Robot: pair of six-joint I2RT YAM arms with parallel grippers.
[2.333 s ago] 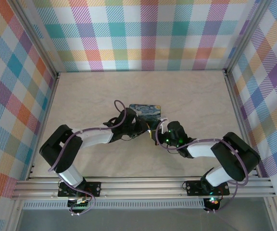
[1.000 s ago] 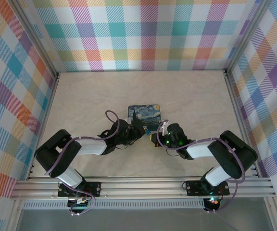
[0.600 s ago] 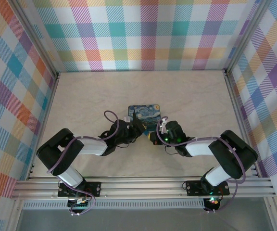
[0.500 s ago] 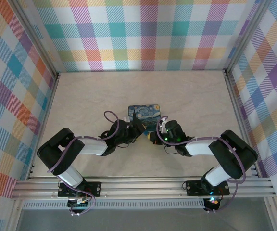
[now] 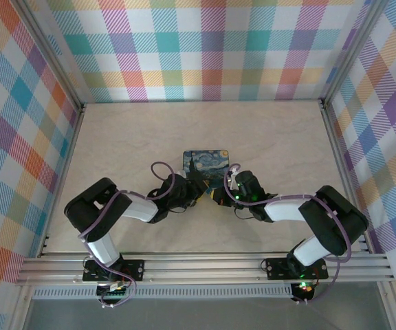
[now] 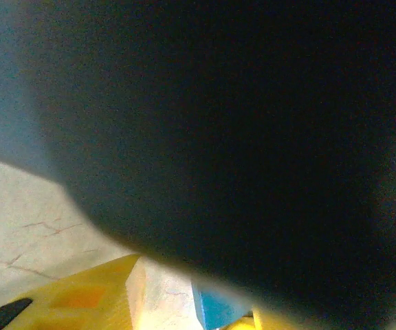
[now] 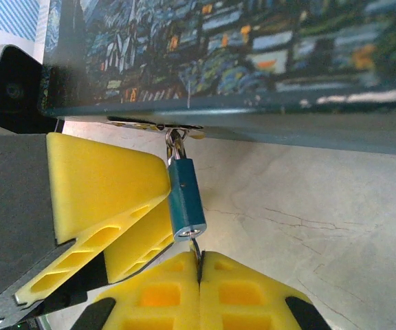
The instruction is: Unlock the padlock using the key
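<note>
In the right wrist view, the right gripper (image 7: 199, 260) has its yellow fingers pressed together, pinching the key (image 7: 196, 246), whose thin shaft goes up into the bottom of the padlock (image 7: 185, 199). The teal padlock hangs upright above the counter (image 7: 308, 206) with its shackle (image 7: 176, 146) through the hasp (image 7: 158, 126) on the tin (image 7: 253, 48). The left gripper (image 7: 160, 210) is just beside the padlock on its left. In the left wrist view its fingers are spread either side of the teal body, with a gap on one side
</note>
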